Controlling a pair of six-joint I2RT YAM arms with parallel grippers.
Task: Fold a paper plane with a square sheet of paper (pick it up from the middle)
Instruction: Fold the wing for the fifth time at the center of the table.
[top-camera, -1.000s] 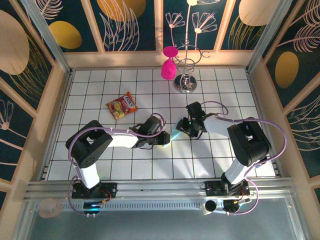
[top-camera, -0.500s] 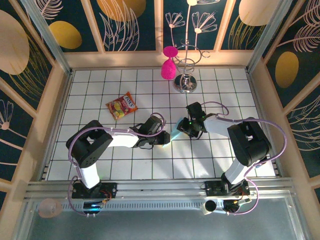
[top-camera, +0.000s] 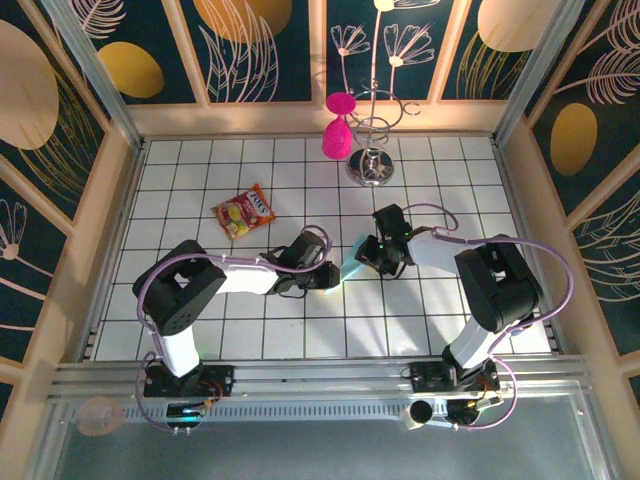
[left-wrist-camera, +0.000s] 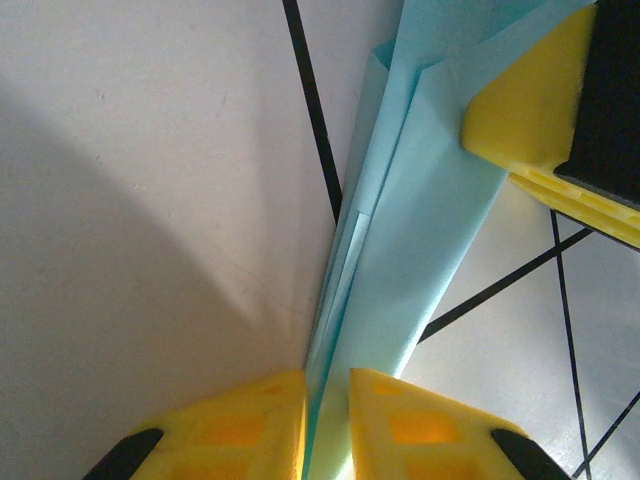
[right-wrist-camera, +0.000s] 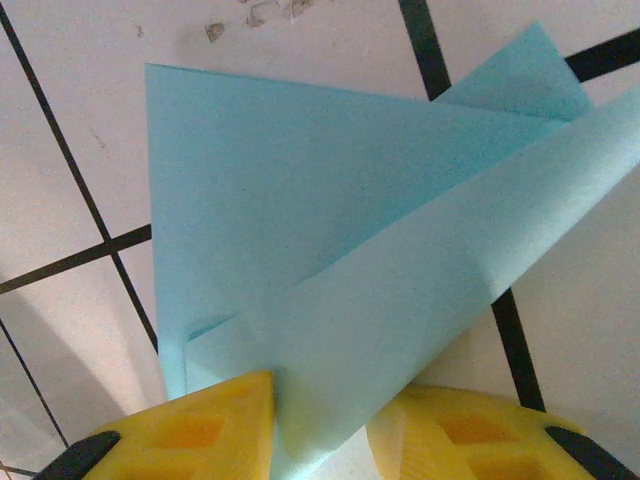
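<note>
- Paper plane (top-camera: 350, 268), part-folded, is at mid-counter (top-camera: 260, 330), between both arms.
- Left jaws are closing on its 8 o'clock end, and right jaws stand part open around its 2 o'clock end.
- Its long axis runs between them.

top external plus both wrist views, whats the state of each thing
blue paper, folded into layered triangle, between the open fingers of both hands
left hand, slightly open and closing on the blue paper's edge
right hand, part open around the blue paper
snack packet, lying flat, apart from both hands
wire stand, upright
</note>
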